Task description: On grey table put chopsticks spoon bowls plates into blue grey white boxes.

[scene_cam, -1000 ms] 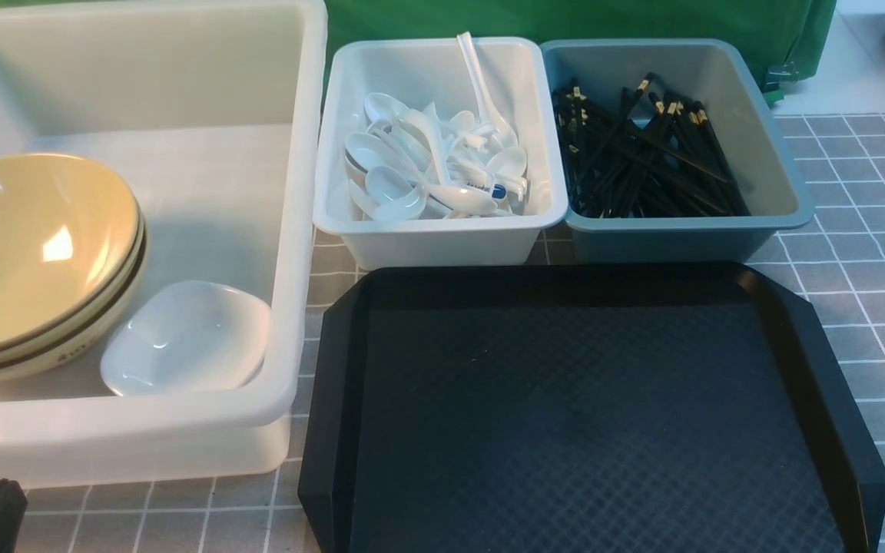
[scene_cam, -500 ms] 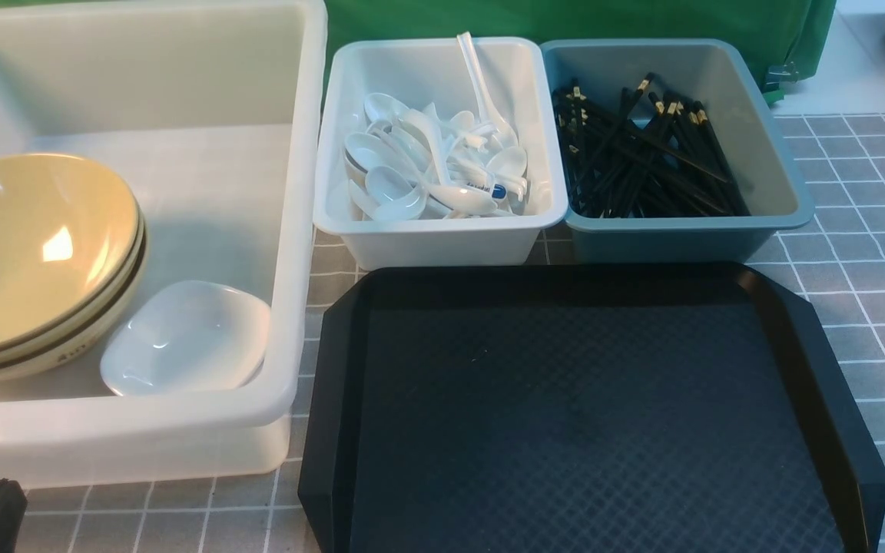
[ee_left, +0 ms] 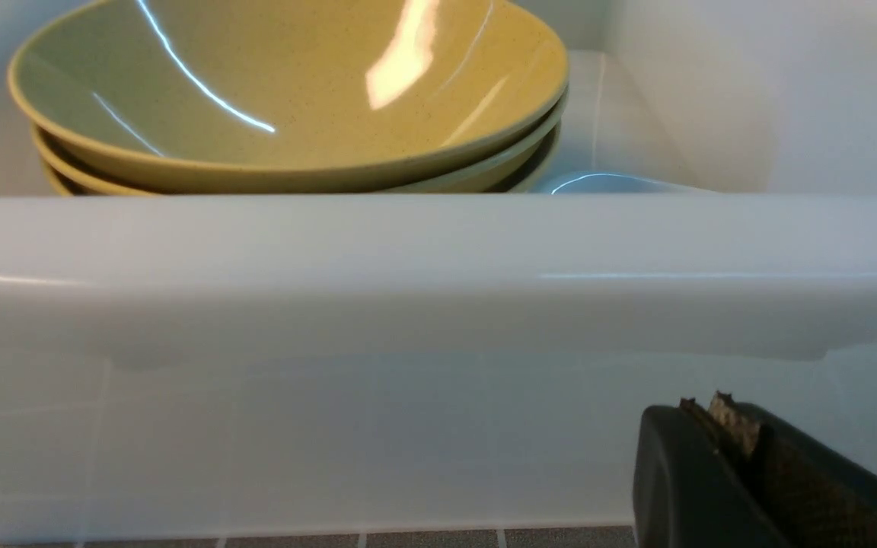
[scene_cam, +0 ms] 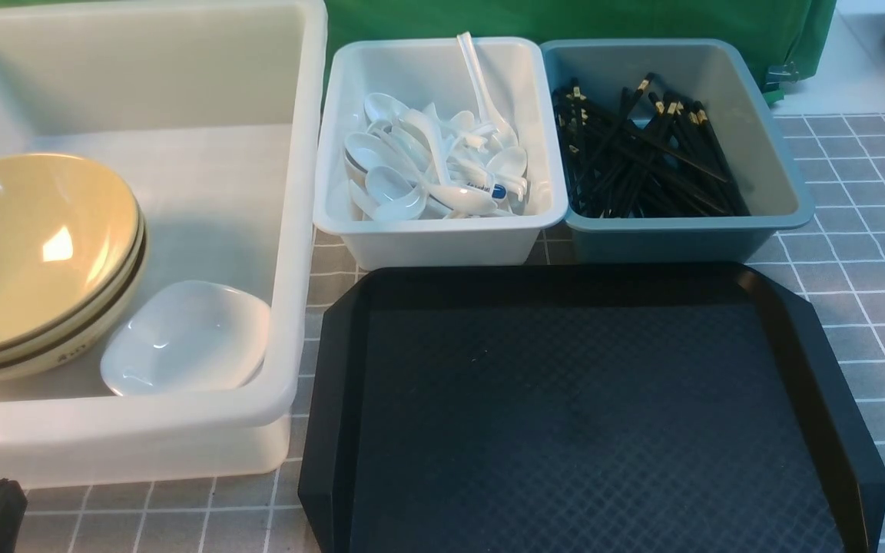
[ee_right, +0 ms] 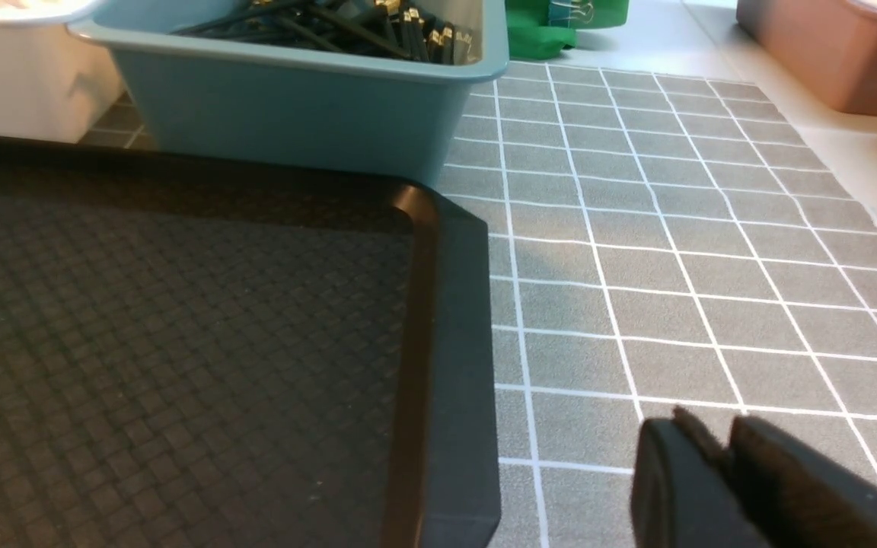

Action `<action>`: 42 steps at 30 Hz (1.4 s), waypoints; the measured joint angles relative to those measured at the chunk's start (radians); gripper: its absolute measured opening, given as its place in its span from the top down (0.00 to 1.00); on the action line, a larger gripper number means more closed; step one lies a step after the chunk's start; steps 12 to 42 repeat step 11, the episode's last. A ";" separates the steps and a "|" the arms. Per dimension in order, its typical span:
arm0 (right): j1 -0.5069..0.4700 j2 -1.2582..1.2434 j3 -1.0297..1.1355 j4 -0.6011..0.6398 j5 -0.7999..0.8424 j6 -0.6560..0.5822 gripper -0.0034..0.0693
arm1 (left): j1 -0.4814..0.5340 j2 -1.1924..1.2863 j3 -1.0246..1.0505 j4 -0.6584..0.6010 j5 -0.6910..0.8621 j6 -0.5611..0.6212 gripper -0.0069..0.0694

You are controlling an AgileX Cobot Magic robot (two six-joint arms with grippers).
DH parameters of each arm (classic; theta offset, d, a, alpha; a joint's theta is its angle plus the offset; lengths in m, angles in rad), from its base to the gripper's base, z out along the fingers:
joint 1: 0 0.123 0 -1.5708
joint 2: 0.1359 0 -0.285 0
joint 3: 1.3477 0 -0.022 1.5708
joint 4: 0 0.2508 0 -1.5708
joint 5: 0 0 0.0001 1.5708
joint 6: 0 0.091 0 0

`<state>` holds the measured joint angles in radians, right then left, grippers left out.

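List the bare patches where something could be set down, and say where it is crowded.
The black tray lies bare across its whole floor. The large white box has open floor behind the stacked yellow bowls and the small white dish. Grey table right of the tray is free. Crowded: the spoon box and the blue chopstick box.
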<state>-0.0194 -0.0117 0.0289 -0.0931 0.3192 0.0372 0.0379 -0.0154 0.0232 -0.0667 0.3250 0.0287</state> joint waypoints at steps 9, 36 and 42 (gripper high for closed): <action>0.000 0.000 0.000 0.000 0.000 0.000 0.77 | 0.000 0.000 0.000 0.000 -0.001 -0.002 0.92; 0.000 0.000 0.000 0.000 0.000 0.000 0.77 | 0.000 0.000 0.000 0.000 -0.001 -0.002 0.92; 0.000 0.000 0.000 0.000 0.000 0.000 0.77 | 0.000 0.000 0.000 0.000 -0.001 -0.002 0.92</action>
